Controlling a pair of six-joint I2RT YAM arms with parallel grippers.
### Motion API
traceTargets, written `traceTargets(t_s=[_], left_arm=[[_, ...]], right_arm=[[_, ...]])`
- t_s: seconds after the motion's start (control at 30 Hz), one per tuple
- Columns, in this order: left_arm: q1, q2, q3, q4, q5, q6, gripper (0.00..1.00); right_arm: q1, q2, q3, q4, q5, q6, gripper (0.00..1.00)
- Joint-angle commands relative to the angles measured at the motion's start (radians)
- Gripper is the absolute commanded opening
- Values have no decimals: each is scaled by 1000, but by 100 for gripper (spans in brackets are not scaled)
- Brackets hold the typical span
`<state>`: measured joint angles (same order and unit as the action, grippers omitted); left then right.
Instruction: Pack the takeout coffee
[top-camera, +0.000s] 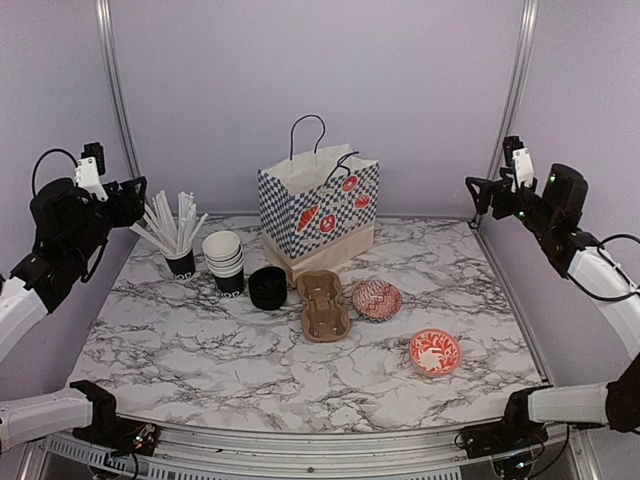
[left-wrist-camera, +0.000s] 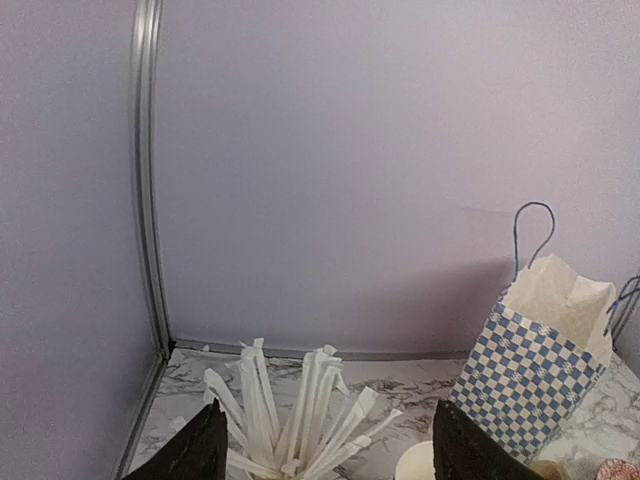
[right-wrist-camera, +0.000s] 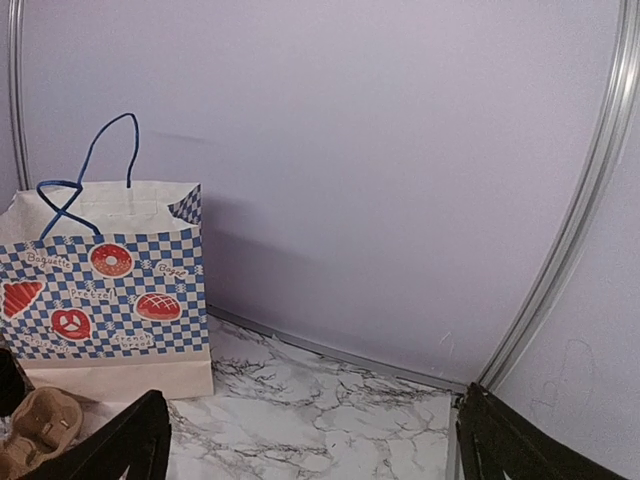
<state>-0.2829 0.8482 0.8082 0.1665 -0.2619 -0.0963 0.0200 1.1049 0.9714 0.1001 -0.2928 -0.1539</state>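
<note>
- The cups (top-camera: 224, 258) stand nested, mouths up, at the table's back left. The lids (top-camera: 267, 287) are stacked just beside them on the right.
- A carrier (top-camera: 322, 303) lies next to the lids, in front of the bag (top-camera: 318, 215). Straws (top-camera: 175, 230) fan out close on the cups' left.
- The left gripper (left-wrist-camera: 325, 440) and right gripper (right-wrist-camera: 315, 435) are both spread, empty and raised, well apart from everything.
- The left arm looks nearer. It should probably pinch the top cup's rim from the right, clear of the straws, and lift straight up.

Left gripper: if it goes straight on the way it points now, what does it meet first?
Probably the paper-wrapped straws: they fan up between the open fingers of the left gripper, low in its wrist view. Depth is unclear; if it passes above them, the back wall comes next.
</note>
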Motion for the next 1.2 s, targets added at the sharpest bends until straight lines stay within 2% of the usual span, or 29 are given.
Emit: traceTargets(t_s=[0.0, 0.17, 0.27, 0.4, 0.57, 0.8, 1.0, 1.17], left_arm=[[-25, 21, 142, -327, 299, -15, 67], [-103, 140, 358, -512, 331, -17, 54], [-156, 259, 483, -612, 285, -4, 50], [-211, 425, 617, -715, 237, 1, 47], [-272, 621, 764, -812, 243, 3, 41], [-336, 852, 921, -948, 173, 6, 45], [-337, 943, 947, -1009, 58, -32, 43], [-337, 987, 960, -1026, 65, -53, 42]], right_arm=[[-6, -28, 26, -205, -21, 13, 98], [-7, -5, 45, -320, -282, -136, 99], [11, 23, 89, -396, -348, -218, 92], [31, 44, 126, -455, -380, -302, 80], [36, 41, 74, -461, -433, -329, 69], [35, 32, -46, -434, -393, -397, 56], [36, 13, -101, -409, -408, -411, 55], [37, 10, -123, -399, -409, -431, 55]])
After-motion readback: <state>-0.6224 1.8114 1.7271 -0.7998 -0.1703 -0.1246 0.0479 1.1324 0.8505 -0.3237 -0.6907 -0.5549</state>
